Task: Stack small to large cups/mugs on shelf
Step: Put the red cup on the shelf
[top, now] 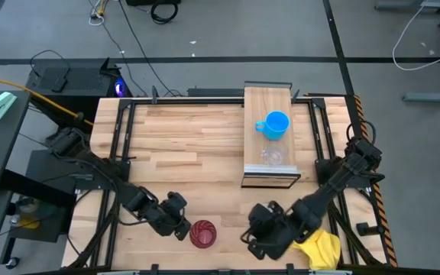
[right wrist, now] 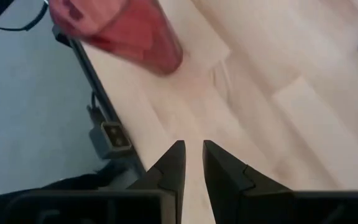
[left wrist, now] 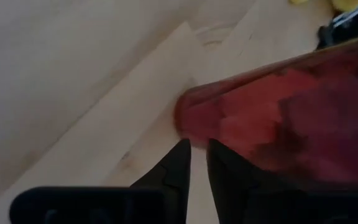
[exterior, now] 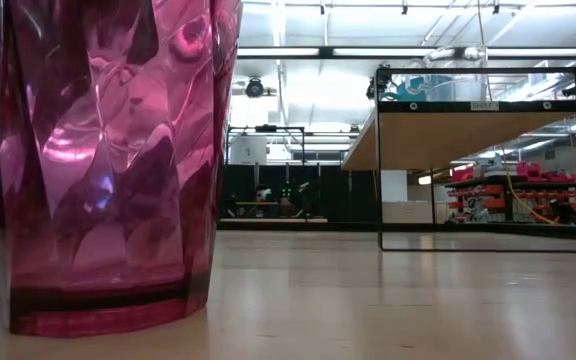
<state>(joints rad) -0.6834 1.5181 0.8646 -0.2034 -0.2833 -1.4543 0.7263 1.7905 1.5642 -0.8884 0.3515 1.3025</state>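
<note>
STEP: left hand point(top: 180, 221) is closing in on the red tumbler point(top: 203, 233), needing a square mid-wall grip to avoid tipping it | HAND: fingers lying nearly together just beside the tumbler, holding nothing | RIGHT: right hand point(top: 262, 243) is moving nearly closed, empty | SITE: tumbler is standing on the counter point(top: 189, 145); blue mug point(top: 275, 125) and clear cup point(top: 272, 157) are sitting on the shelf point(top: 257, 103).
</note>
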